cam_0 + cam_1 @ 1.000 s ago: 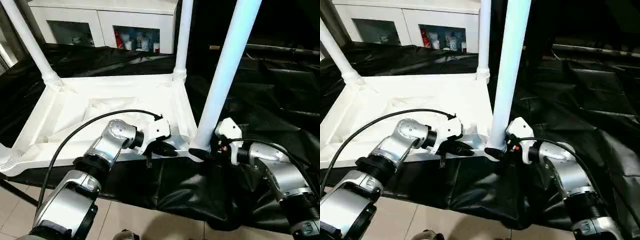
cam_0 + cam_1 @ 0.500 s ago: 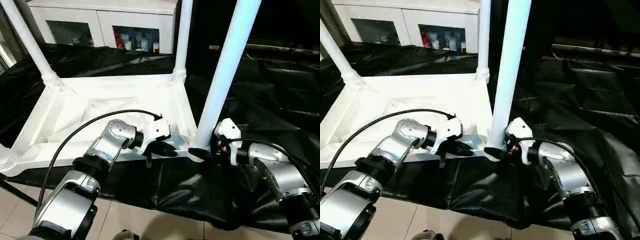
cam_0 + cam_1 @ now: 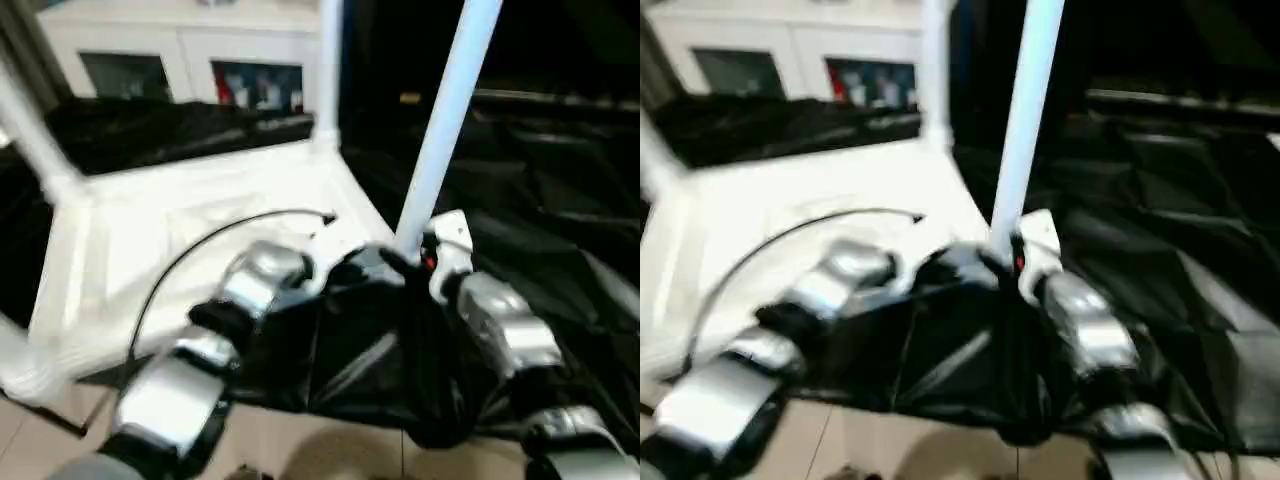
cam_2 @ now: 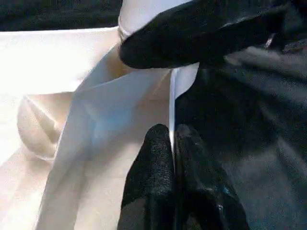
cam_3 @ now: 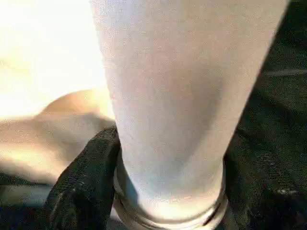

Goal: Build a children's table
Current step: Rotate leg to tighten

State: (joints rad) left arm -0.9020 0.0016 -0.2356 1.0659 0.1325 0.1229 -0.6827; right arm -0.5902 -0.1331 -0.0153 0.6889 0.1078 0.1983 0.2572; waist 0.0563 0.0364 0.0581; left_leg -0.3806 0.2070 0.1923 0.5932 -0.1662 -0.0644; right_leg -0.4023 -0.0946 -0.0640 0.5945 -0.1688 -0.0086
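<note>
1. The surface point(image 3: 560, 230) is draped in black sheeting and carries the whole assembly; a white cabinet point(image 3: 180, 60) with glass doors stands behind it.
2. The tabletop point(image 3: 180, 230) lies upside down on the surface, ribbed underside facing up, its near right corner at the point where my two arms meet.
3. Upright legs stand in the corner sockets: the near right leg point(image 3: 445, 120), the far right leg point(image 3: 328, 70), and the far left leg point(image 3: 25, 130). A further leg base point(image 3: 15, 360) shows at the near left corner.
4. My right pincer point(image 5: 163, 191) brackets the near right leg just above its flared collar. One black finger point(image 5: 86, 187) lies against one side of the tube and the other against the opposite side, so the pincer stands wide around the leg.
5. My left pincer point(image 4: 171, 143) is narrow, its two fingers pressed together on the thin edge of the tabletop rim, just beside the near right socket.
6. In the left wrist view, a black finger of the right pincer point(image 4: 201, 33) lies across the base of the near right leg.
</note>
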